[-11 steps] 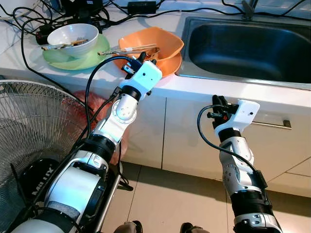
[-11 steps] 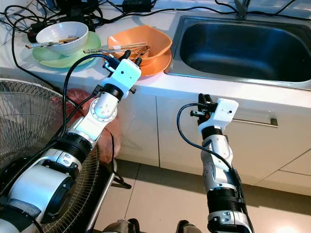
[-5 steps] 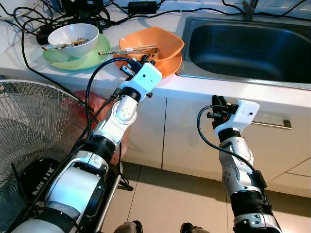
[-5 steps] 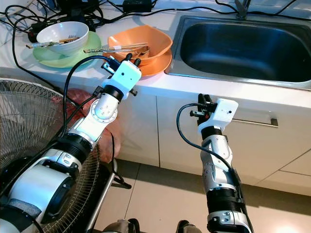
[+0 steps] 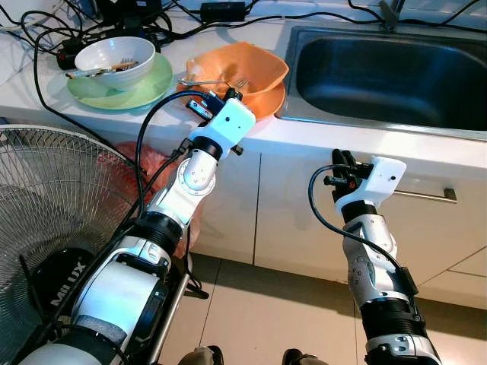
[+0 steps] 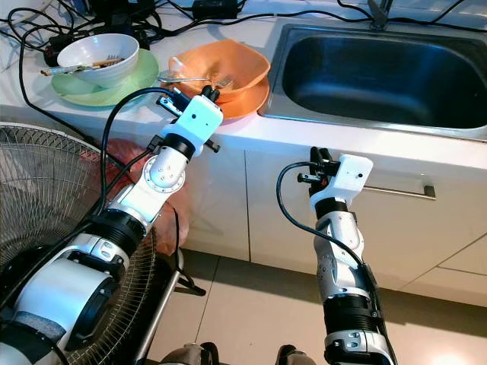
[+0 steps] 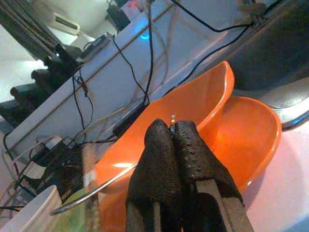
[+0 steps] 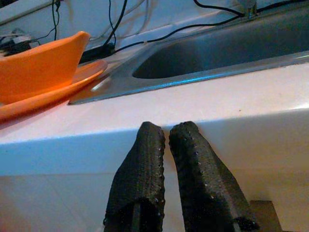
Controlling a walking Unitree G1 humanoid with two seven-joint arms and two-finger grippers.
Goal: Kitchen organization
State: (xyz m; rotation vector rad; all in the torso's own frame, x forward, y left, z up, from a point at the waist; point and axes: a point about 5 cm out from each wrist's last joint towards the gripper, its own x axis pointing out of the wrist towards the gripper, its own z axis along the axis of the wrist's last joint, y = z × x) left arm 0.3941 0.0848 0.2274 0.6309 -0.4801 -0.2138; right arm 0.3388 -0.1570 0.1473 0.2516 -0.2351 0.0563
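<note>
While the orange bowl [image 5: 245,73] sits on its matching plate [image 6: 247,103] left of the sink [image 5: 388,72], a fork [image 6: 199,78] lies across its rim: thin, stiff, slippery metal, probably best pinched mid-handle. The left gripper [image 5: 217,95], fingers closed on the fork, reaches over the counter's near edge; the right gripper [image 5: 340,158], also closed, hangs below the counter.

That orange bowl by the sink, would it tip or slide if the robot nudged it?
Probably yes. The orange bowl sits tilted on an orange plate, so it looks apt to rock. It seems thin plastic, likely light and not fragile. The fork resting across it could clatter out.
</note>
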